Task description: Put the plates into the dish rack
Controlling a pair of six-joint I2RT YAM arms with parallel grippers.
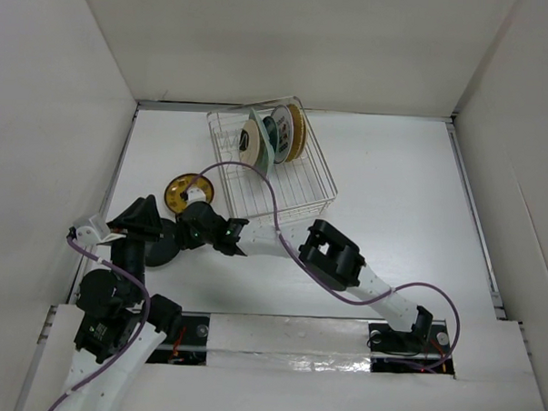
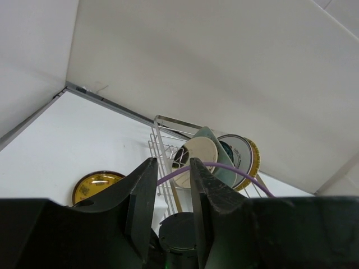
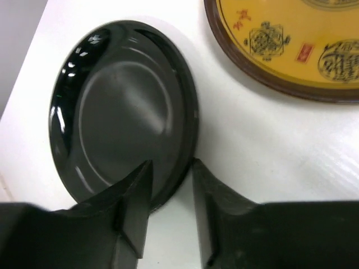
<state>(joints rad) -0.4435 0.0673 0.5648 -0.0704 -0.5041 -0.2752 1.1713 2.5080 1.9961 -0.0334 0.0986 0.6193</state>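
The dish rack (image 1: 293, 184) stands at the back of the table with several plates (image 1: 275, 135) upright in its far end; in the left wrist view they are a cream plate (image 2: 197, 156), a pale green dish (image 2: 220, 162) and a teal-patterned plate (image 2: 240, 154). A yellow-and-dark-brown plate (image 1: 184, 192) (image 3: 291, 50) lies flat left of the rack. A glossy black plate (image 1: 161, 246) (image 3: 120, 112) lies nearer. My right gripper (image 3: 171, 168) (image 1: 182, 229) is open, its fingers astride the black plate's rim. My left gripper (image 2: 173, 163) (image 1: 146, 220) is open over that plate and holds nothing.
White walls close in the table on the left, right and back. The right arm's purple cable (image 1: 257, 182) loops over the rack's near left corner and crosses in front of the left gripper (image 2: 224, 168). The two arms sit close together at the left.
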